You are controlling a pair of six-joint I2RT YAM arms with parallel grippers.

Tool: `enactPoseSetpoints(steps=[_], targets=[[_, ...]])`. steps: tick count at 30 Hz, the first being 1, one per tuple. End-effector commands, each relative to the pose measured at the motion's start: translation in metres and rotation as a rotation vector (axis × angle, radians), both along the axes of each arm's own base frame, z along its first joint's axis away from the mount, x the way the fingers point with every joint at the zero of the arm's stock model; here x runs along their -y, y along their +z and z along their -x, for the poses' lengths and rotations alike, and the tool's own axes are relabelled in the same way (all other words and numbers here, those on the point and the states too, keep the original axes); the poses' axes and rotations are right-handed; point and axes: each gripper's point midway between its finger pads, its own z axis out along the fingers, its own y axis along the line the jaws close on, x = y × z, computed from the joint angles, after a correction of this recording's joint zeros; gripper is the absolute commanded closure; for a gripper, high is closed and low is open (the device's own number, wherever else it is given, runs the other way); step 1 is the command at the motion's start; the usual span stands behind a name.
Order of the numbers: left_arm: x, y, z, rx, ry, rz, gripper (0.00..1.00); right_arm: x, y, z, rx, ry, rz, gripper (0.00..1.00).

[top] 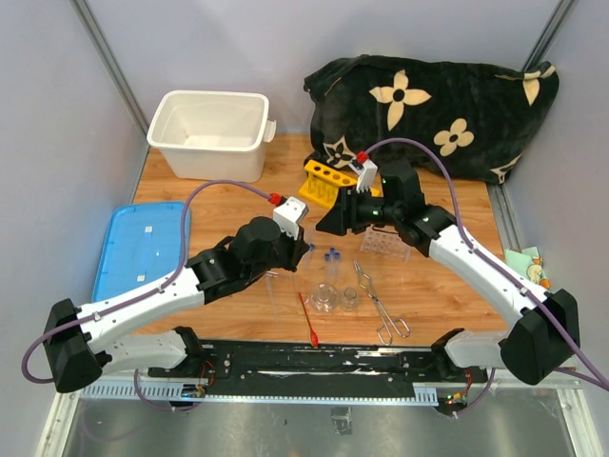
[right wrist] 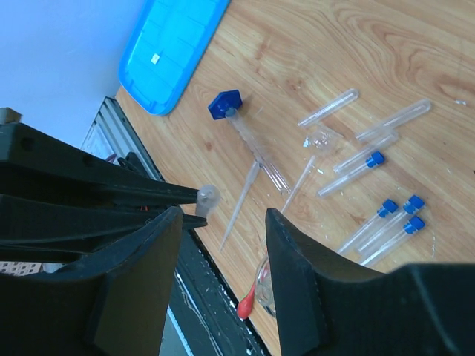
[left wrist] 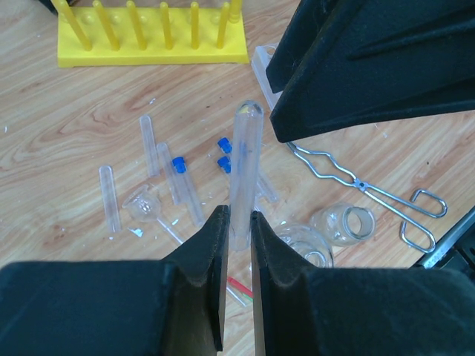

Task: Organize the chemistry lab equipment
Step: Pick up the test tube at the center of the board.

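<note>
My left gripper (left wrist: 237, 216) is shut on a clear tube (left wrist: 243, 167) that sticks straight out from its jaws. Facing it just past the tube's rounded end is my right gripper (right wrist: 223, 219), open, with that end (right wrist: 206, 199) showing beside its left fingertip and nothing clamped. On the wood below lie blue-capped tubes (left wrist: 180, 178), bare tubes (left wrist: 110, 196), two small glass beakers (left wrist: 347, 222), metal tongs (left wrist: 371, 191) and a red-tipped stick (right wrist: 249, 302). The yellow tube rack (top: 324, 181) stands behind the grippers and the clear plastic rack (top: 385, 245) lies under the right arm.
A white tub (top: 207, 133) stands at the back left, with its blue lid (top: 143, 248) lying flat on the left. The black flowered cloth (top: 438, 105) fills the back right. A measuring cylinder with a blue hexagonal base (right wrist: 225, 104) and a thin pipette (right wrist: 241, 196) lie near the lid.
</note>
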Motion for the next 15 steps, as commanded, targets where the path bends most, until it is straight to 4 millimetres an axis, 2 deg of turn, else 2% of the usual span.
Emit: enactPoseSetpoints(steps=[1,9,15], targets=[[0.001,0.015,-0.001,0.032,0.011,0.032,0.97,-0.014,0.027,0.003,0.049,0.043,-0.065,0.5],[0.001,0.019,0.001,0.04,0.011,0.042,0.97,-0.021,0.025,0.003,0.042,0.058,-0.076,0.52],[0.001,0.021,0.0,0.047,0.013,0.042,0.97,-0.026,0.025,0.005,0.039,0.07,-0.078,0.59]])
